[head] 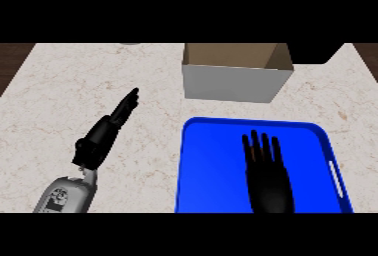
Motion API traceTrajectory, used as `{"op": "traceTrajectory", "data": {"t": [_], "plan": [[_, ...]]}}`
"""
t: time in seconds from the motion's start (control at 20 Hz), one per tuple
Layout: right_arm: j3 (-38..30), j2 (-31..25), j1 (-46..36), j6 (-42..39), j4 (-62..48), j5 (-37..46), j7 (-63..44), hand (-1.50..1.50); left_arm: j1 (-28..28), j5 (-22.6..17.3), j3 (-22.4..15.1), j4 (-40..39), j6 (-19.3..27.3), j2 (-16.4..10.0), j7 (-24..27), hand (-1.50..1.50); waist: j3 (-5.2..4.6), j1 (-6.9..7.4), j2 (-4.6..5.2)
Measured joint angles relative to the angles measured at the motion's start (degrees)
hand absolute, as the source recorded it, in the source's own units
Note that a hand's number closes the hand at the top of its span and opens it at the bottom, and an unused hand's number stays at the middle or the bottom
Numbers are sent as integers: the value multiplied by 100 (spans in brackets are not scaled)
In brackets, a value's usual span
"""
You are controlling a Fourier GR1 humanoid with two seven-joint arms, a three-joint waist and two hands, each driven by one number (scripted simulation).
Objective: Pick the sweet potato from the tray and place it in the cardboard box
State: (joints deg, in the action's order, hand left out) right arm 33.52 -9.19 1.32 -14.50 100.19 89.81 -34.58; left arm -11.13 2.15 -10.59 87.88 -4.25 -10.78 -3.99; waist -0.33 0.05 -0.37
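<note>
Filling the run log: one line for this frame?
right hand open over blue tray | left hand open over counter | sweet potato not visible | cardboard box behind tray

Blue tray point(214, 165) at 5 o'clock on the pale stone counter point(59, 90). Open-topped cardboard box point(232, 82) at the tray's 12 o'clock, near it but apart. Right hand point(267, 182) flat above the tray's right half, fingers straight, pointing to 12; contact unclear. Left hand point(103, 135) at the tray's 9 o'clock, above bare counter, fingers straight, aimed at 1. Grey forearm point(66, 195) behind it at 7. Dark block point(316, 52) at the box's 3 o'clock.
</note>
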Motion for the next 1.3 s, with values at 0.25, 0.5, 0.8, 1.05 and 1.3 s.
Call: {"op": "traceTrajectory", "data": {"t": [0.25, 0.5, 0.8, 1.05, 1.3], "plan": [[-250, 77, -169, -56, -228, -93, 88, -150, -74, 22, 125, -66, -133, 13, 5, 0, -17, 7, -18], [-351, 148, -188, 107, -450, -74, 82, -150, -133, 109, 152, -109, -117, 125, -29, 0, -41, 15, -45], [-528, 38, -255, 227, -614, -37, 155, -150, -129, 129, 178, -59, -155, 198, -96, 0, -49, 23, -54], [-763, -164, -288, 309, -723, -57, 284, 150, 60, 203, 139, 59, -179, 215, -58, 0, -51, 26, -54], [-897, -251, -372, 284, -901, -143, 492, 150, -122, 245, 200, -42, -156, 287, -150, 0, -76, 12, -65]]}}
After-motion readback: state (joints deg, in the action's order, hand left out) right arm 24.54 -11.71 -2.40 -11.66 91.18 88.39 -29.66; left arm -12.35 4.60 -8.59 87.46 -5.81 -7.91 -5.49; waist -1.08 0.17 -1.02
